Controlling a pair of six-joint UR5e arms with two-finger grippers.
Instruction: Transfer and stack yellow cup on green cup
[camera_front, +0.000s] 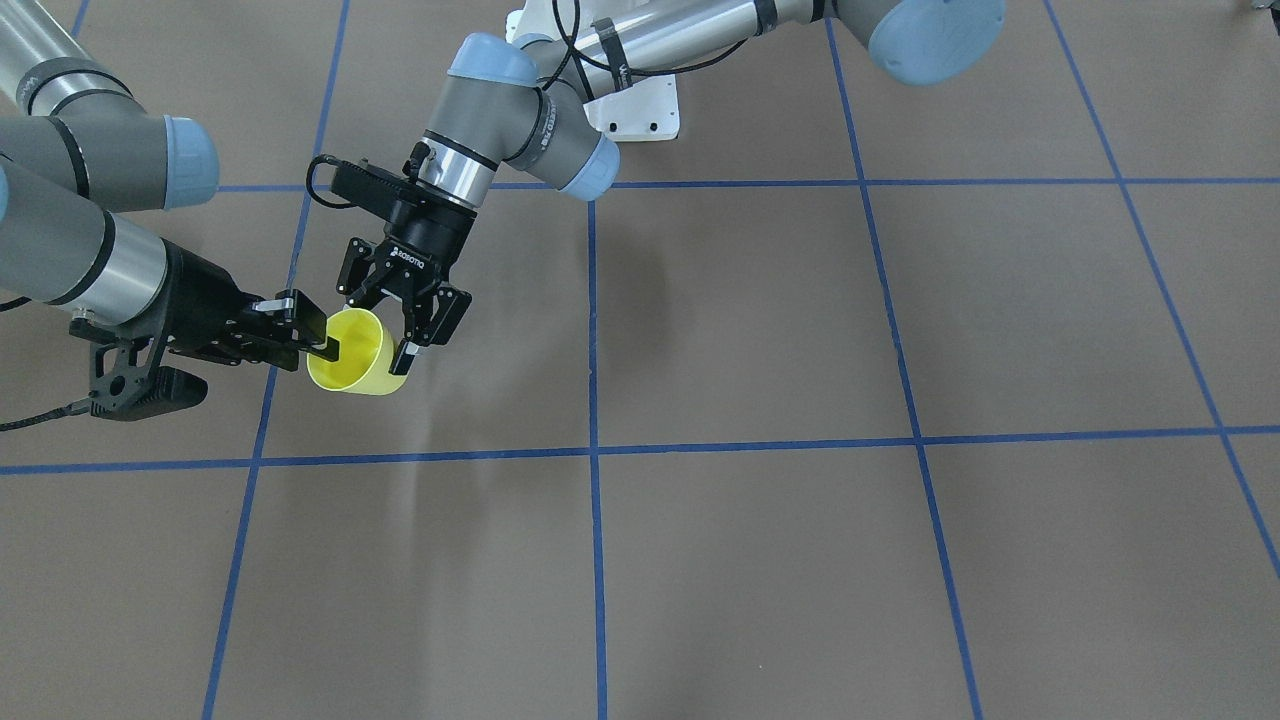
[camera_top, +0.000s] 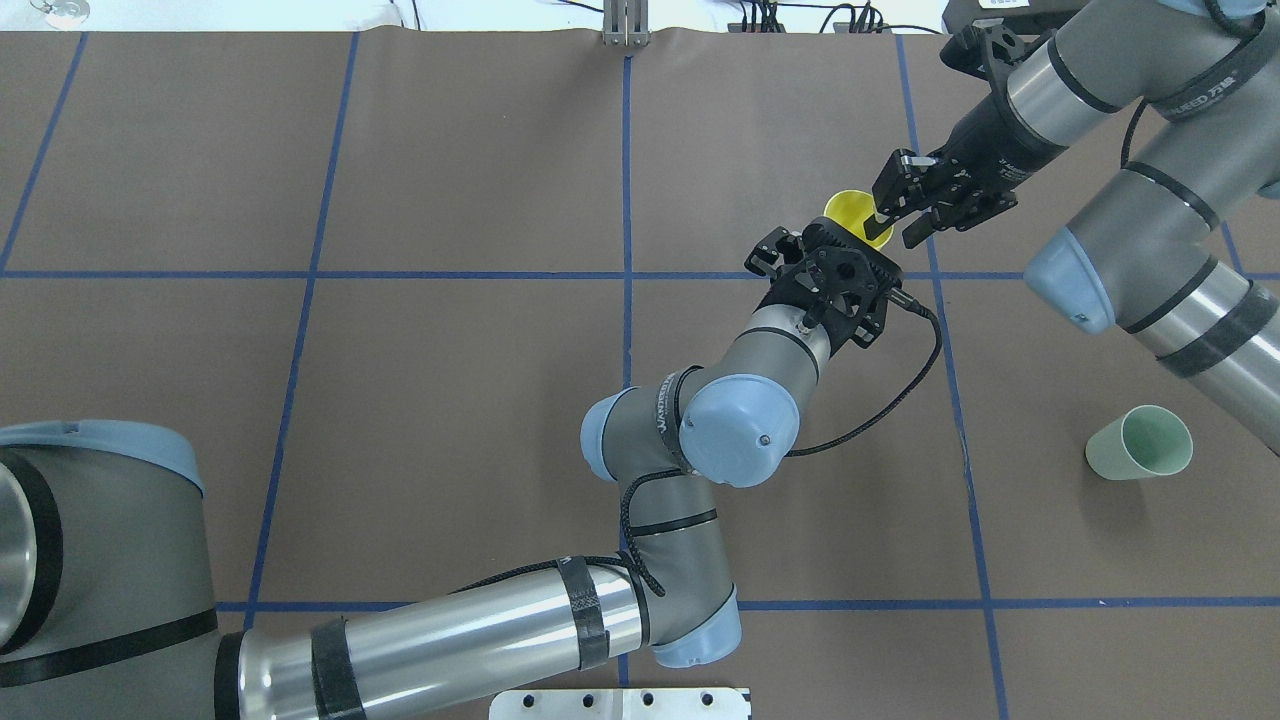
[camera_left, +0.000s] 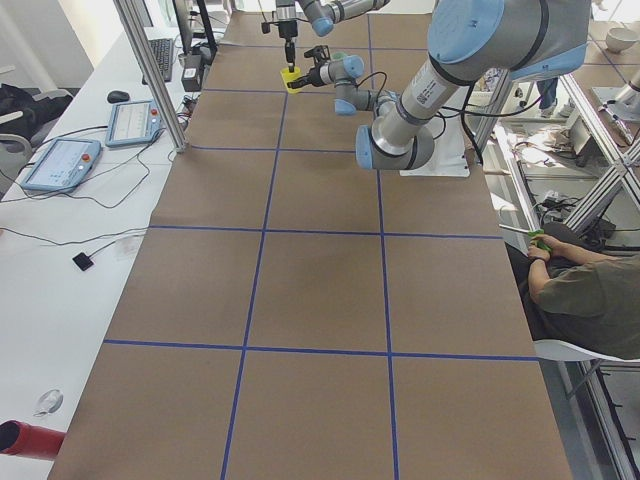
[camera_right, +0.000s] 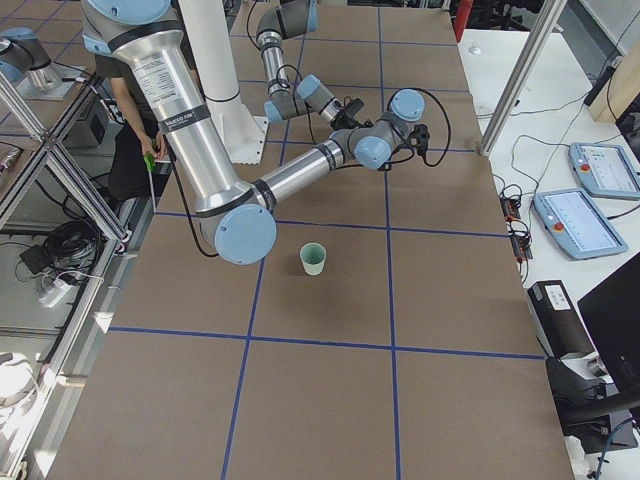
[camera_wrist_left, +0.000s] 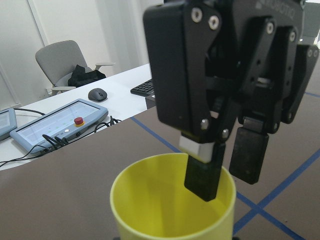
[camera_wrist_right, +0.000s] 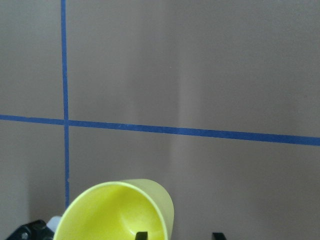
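Note:
The yellow cup (camera_front: 350, 368) is held off the table, mouth tilted toward the front camera. My left gripper (camera_front: 385, 335) is shut on its body, one finger on each side. My right gripper (camera_front: 315, 350) is open and straddles the rim. In the left wrist view one right finger (camera_wrist_left: 200, 172) is inside the cup (camera_wrist_left: 165, 200) and the other is outside. The right wrist view shows gaps on both sides of the cup (camera_wrist_right: 115, 210) wall. The green cup (camera_top: 1140, 443) stands upright and alone on the table near my right arm; it also shows in the exterior right view (camera_right: 313, 259).
Blue tape lines (camera_top: 627, 300) divide the brown table into squares. My left arm's elbow (camera_top: 740, 430) hangs near the table's edge. A seated person (camera_left: 590, 290) is at the table's side. Control pendants (camera_right: 585, 220) lie on a side desk.

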